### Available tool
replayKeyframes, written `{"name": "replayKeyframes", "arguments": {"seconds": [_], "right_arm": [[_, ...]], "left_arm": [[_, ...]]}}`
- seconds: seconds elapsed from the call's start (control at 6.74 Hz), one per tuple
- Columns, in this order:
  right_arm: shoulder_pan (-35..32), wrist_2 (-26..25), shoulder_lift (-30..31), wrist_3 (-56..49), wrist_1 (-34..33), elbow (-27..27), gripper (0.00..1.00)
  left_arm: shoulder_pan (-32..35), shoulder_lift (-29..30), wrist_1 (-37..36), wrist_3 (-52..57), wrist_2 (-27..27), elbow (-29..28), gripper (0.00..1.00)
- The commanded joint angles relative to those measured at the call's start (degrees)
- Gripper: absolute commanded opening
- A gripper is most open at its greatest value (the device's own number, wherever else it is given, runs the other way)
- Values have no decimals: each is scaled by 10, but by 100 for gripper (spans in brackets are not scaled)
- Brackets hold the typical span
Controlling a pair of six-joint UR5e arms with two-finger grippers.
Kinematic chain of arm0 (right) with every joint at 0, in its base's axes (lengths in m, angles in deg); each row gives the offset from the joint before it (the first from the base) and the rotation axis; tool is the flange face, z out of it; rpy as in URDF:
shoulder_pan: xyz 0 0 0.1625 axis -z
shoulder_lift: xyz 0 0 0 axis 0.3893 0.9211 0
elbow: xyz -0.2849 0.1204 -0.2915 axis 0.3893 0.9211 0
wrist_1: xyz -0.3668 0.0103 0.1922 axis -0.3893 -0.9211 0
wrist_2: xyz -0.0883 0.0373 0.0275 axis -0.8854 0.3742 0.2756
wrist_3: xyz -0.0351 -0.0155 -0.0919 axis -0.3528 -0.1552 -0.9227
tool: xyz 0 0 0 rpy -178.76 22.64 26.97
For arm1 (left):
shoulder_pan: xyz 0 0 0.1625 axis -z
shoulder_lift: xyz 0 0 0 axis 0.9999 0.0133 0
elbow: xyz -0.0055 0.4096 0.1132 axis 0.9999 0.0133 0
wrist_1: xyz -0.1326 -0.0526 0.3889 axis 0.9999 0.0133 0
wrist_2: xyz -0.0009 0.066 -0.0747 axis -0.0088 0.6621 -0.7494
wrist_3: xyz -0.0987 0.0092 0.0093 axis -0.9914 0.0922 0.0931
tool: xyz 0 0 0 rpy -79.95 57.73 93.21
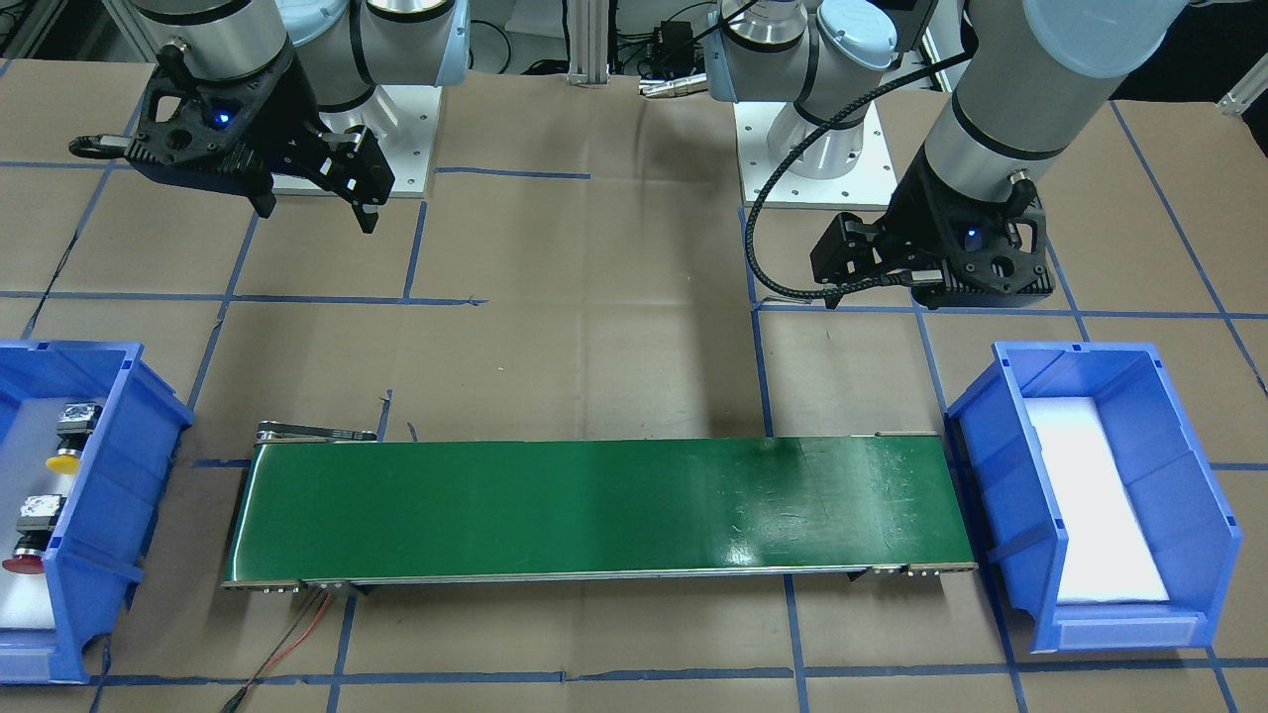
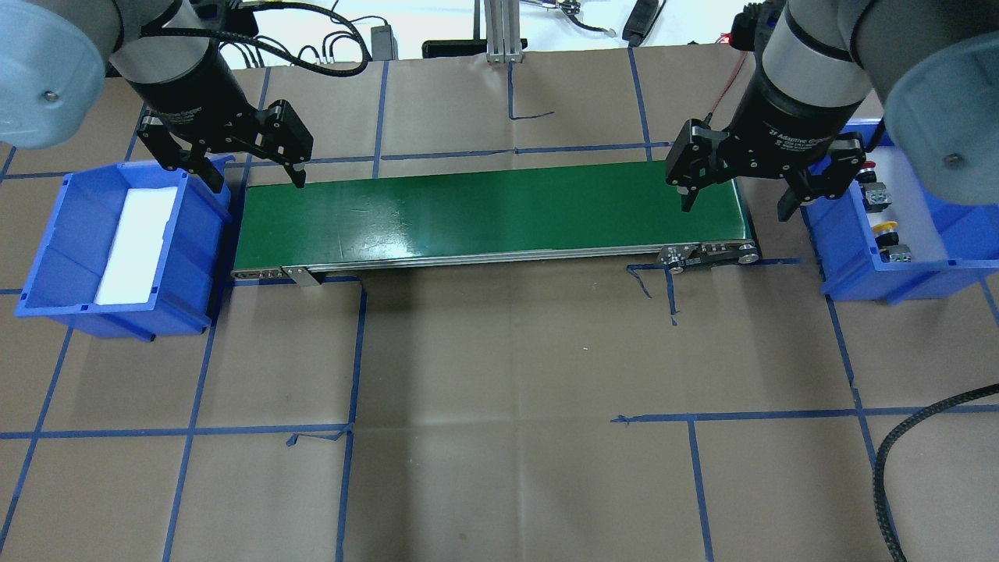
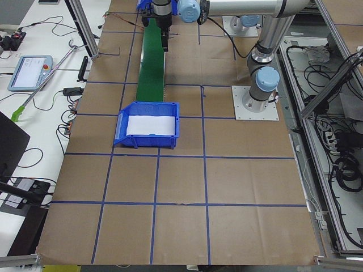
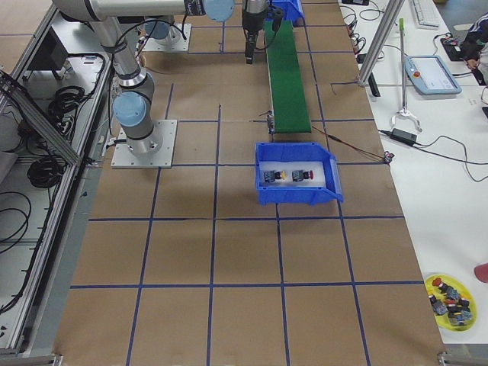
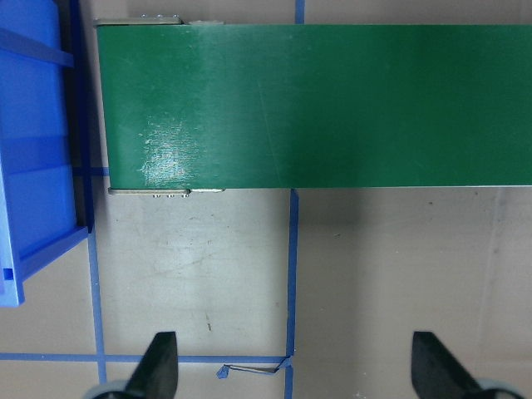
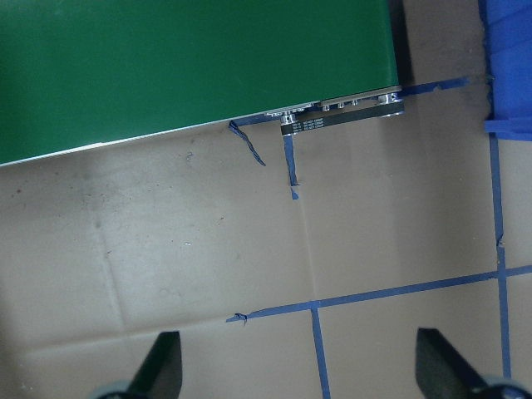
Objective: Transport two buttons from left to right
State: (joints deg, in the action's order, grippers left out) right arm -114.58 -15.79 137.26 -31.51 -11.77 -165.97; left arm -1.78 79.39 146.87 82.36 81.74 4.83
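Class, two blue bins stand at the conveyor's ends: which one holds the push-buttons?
The bin by the right gripper: the yellow button and the red button lie in it, while the other bin shows only a white liner.

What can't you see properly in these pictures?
- Red button: overhead view, partly hidden behind the right end effector.
- Buttons' bin: front-facing view, cut off by the picture's edge.
- Yellow dish: right view, its parts too small to tell.
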Motion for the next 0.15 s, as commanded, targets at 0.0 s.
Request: {"name": "replayKeyframes", "arguments": {"seconds": [0.0], "right_arm": [[0, 0, 0, 0, 0, -1, 100]], "left_arm": [[0, 0, 0, 0, 0, 0, 100]]}}
